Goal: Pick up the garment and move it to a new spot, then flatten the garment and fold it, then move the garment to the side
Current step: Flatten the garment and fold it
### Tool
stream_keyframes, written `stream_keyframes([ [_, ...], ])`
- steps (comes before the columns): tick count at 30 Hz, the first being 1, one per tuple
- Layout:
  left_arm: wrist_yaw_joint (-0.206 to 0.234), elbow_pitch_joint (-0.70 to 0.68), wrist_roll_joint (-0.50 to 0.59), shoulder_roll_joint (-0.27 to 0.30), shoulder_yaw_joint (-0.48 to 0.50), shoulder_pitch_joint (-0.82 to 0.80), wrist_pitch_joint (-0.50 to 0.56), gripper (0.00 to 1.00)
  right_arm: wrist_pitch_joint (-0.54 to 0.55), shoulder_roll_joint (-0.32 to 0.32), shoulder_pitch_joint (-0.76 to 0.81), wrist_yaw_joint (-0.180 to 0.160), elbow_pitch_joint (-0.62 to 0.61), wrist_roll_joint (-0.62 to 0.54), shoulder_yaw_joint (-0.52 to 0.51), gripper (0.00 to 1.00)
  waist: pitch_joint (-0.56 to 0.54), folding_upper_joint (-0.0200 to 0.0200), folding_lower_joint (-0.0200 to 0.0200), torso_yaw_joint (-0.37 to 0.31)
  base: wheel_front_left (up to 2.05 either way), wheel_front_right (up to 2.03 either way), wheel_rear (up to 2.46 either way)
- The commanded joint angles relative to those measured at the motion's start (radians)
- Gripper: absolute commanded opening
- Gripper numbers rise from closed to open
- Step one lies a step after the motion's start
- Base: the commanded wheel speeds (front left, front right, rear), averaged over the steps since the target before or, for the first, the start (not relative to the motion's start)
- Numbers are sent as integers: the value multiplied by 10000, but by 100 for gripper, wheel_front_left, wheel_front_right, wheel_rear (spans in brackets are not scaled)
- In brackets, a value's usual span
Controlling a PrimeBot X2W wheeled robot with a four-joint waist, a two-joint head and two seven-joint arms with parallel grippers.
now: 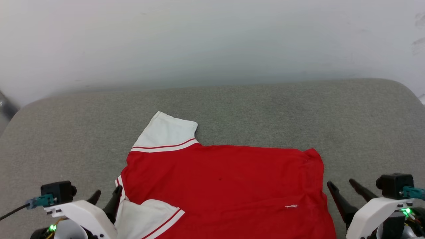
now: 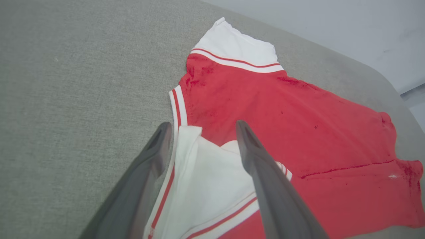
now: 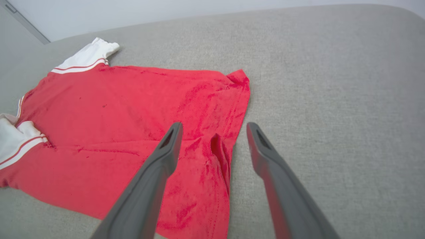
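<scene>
At our left, the left gripper (image 1: 108, 192) stands spread wide and pinches nothing. Its fingers straddle the near sleeve (image 1: 146, 215), which lies turned in over the red body. The garment (image 1: 225, 179) rests on the grey cushion (image 1: 232, 106), in the near half, between our two arms. At our right, the right gripper (image 1: 340, 182) is spread wide as well and is empty, its fingers just beside the hem (image 1: 318, 186).

We judge that we are at the flatten-and-fold step. The cloth lies mostly smooth, with a few ripples near the hem, and both pincers are free. The next move seems to call for the left pincer to close on the far sleeve, which is still spread out. It would then carry the sleeve in over the red body, toward the near side, so the fold lands straight.

The garment's long axis runs across us, left to right. The far sleeve (image 1: 166, 132) and the shoulder end point left and the hem points right, with the plain red side up.
</scene>
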Motion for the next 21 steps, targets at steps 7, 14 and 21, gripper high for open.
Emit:
stream_keyframes([
  [7, 202, -300, 894, 98, 446, -1300, -1323, 100, -1625, 680, -590, -4, -906, -1057, -418, 100, 781, 0, 1, -626, 0, 0, 0],
  [14, -105, -14, 1270, 430, 776, -3421, -1613, 100, -2485, 1331, -1396, -4, -1829, -1707, -673, 100, 2517, 0, 1, -1144, 0, 0, 0],
  [21, -959, 734, 1001, 966, 627, -5892, -403, 100, -2673, 1775, -1946, -6, -2393, -2032, -690, 100, 4060, 0, 1, -1523, 0, 0, 0],
])
